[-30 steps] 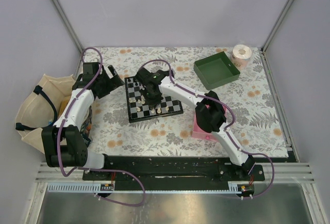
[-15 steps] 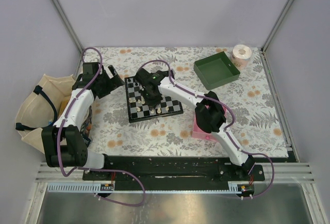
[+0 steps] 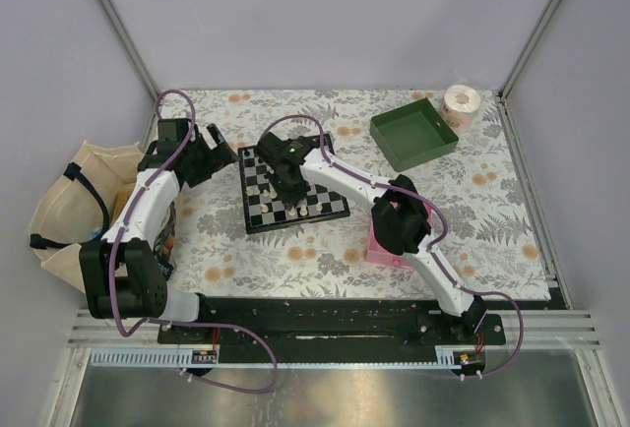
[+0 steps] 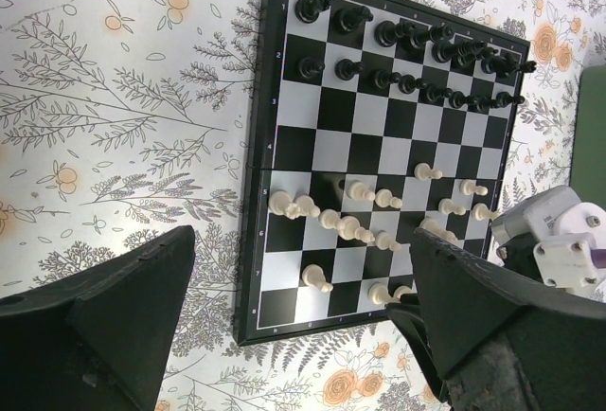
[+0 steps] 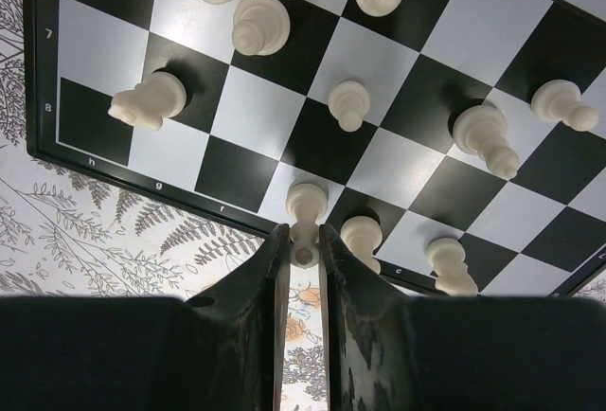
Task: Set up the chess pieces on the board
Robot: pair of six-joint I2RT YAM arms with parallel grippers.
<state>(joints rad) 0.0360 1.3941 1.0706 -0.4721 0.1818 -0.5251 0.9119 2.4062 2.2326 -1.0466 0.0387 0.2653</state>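
1 white piece point(image 5: 306, 201), standing up, is pinched tight in the right gripper point(image 5: 303, 233) just over the board's point(image 5: 95, 51) edge row, while the left gripper point(image 4: 303, 269) hangs wide open beside the board.

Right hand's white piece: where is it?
In the right wrist view, the cream-white piece is pinched in the right hand over the board's lettered edge row, just left of another white piece.

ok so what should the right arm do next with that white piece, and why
Probably ease it straight down onto the edge-row square below, then let go: the right fingers are shut on a white piece over the board, at its last row.
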